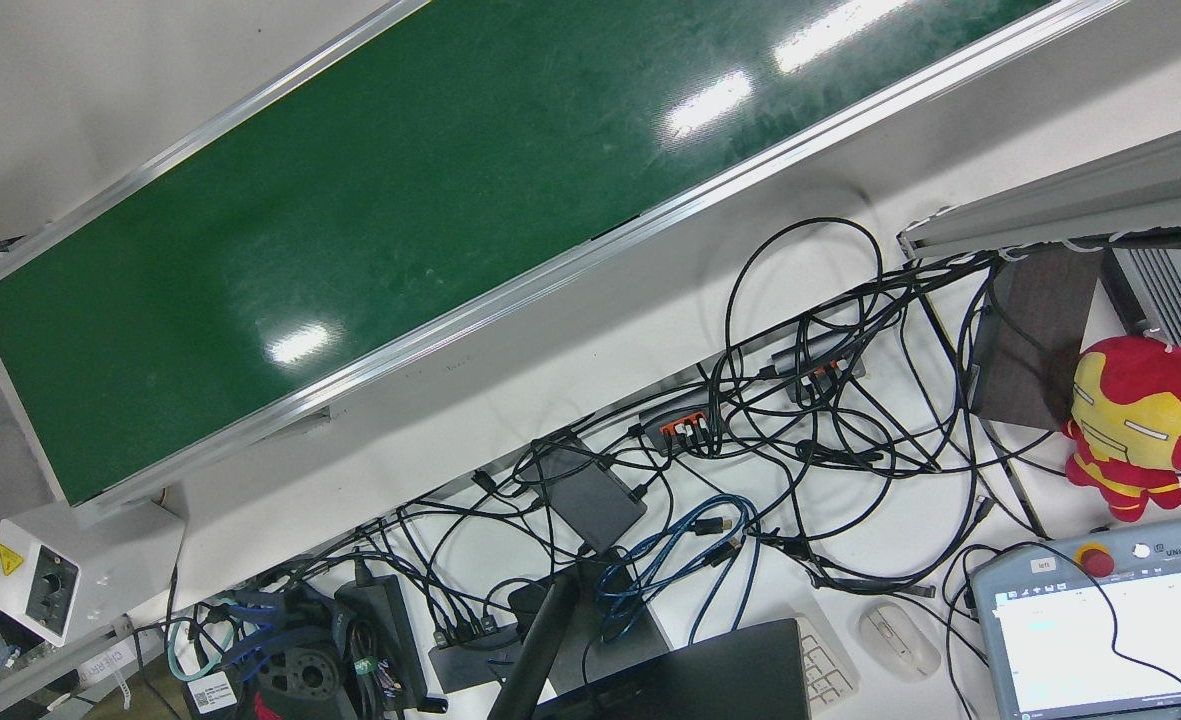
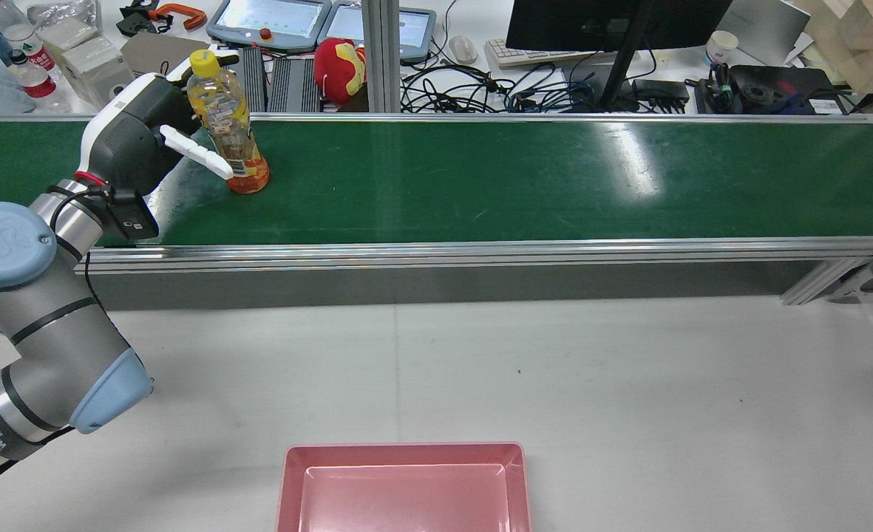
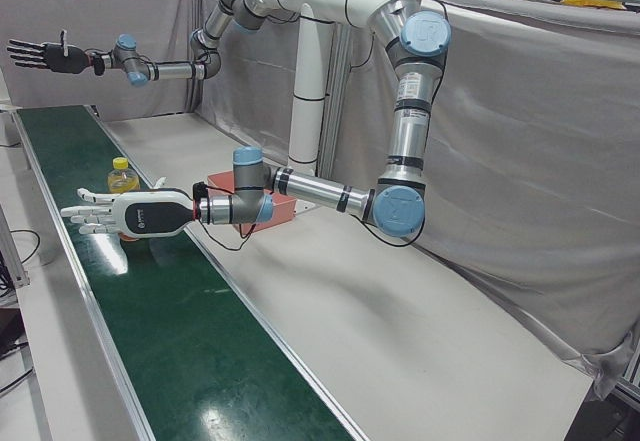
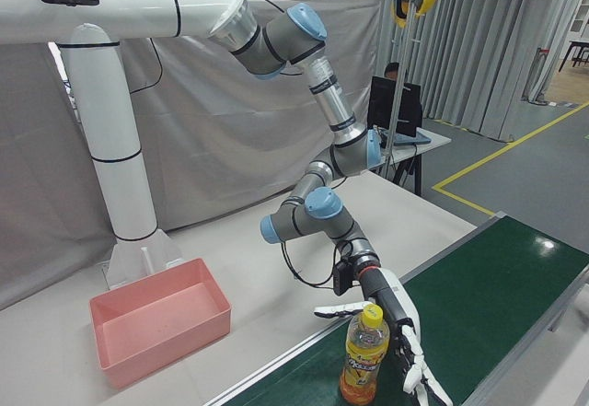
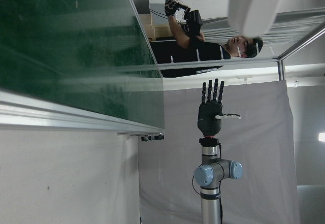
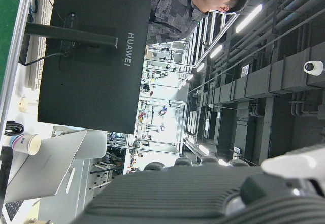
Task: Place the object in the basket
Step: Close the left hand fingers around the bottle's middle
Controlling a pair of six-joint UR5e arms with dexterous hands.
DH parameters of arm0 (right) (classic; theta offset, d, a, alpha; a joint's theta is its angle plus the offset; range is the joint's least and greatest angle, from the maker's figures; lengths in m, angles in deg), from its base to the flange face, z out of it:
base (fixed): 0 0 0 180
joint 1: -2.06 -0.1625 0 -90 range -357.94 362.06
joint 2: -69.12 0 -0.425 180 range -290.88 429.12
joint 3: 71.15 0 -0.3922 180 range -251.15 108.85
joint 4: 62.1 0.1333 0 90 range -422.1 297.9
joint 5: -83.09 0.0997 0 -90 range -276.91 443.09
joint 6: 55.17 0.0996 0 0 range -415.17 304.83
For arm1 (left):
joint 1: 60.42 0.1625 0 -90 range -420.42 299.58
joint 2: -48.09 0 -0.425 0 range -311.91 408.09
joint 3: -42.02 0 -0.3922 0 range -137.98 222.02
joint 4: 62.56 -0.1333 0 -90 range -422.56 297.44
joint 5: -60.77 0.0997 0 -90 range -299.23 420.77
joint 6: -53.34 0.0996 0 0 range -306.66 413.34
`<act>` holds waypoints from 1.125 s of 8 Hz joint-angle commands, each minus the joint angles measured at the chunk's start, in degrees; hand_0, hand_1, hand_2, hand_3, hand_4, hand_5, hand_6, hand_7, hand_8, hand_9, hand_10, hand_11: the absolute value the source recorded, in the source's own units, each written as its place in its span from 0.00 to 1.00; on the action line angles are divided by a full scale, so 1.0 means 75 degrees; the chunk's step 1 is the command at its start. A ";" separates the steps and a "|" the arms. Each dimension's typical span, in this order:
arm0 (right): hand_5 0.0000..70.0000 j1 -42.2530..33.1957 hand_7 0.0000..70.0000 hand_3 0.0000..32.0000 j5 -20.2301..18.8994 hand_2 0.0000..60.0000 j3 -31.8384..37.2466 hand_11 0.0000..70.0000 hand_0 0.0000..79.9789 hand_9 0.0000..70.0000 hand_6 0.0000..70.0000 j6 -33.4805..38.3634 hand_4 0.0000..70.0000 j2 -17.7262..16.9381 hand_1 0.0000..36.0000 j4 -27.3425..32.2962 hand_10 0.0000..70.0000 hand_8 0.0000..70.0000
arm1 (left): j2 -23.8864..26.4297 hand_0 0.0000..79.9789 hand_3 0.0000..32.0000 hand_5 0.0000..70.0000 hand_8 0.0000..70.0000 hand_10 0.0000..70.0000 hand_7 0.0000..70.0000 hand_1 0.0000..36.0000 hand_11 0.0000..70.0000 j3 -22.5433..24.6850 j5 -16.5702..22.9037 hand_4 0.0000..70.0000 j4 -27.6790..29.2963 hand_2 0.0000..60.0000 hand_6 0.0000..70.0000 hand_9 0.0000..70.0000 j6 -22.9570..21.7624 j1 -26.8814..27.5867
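A clear bottle (image 2: pixel 225 122) of orange drink with a yellow cap stands upright on the green conveyor belt (image 2: pixel 517 177), at its left part. It also shows in the left-front view (image 3: pixel 122 174) and the right-front view (image 4: pixel 363 358). My left hand (image 2: pixel 144 133) is open just left of the bottle, its thumb on the bottle's near side and its fingers stretched out past the far side. It shows too in the left-front view (image 3: pixel 125 213) and the right-front view (image 4: pixel 403 330). The pink basket (image 2: pixel 404 457) sits empty at the table's near edge. My right hand (image 3: pixel 45 56) is open and raised high, holding nothing.
The belt's aluminium rail (image 2: pixel 480 251) runs between the belt and the white table (image 2: pixel 554 369). Behind the belt is a desk with tangled cables (image 1: pixel 800 430), a red plush toy (image 1: pixel 1140 425), a monitor (image 2: pixel 613 22) and teach pendants (image 2: pixel 270 21).
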 commanded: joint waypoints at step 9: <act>0.00 0.0000 0.00 0.00 0.0004 0.00 -0.0012 0.00 0.00 0.00 0.00 0.0000 0.00 0.0000 0.00 0.0000 0.00 0.00 | 0.0712 0.80 0.00 1.00 1.00 0.71 1.00 1.00 1.00 0.1060 0.0098 1.00 -0.1565 1.00 0.85 1.00 -0.0037 0.0607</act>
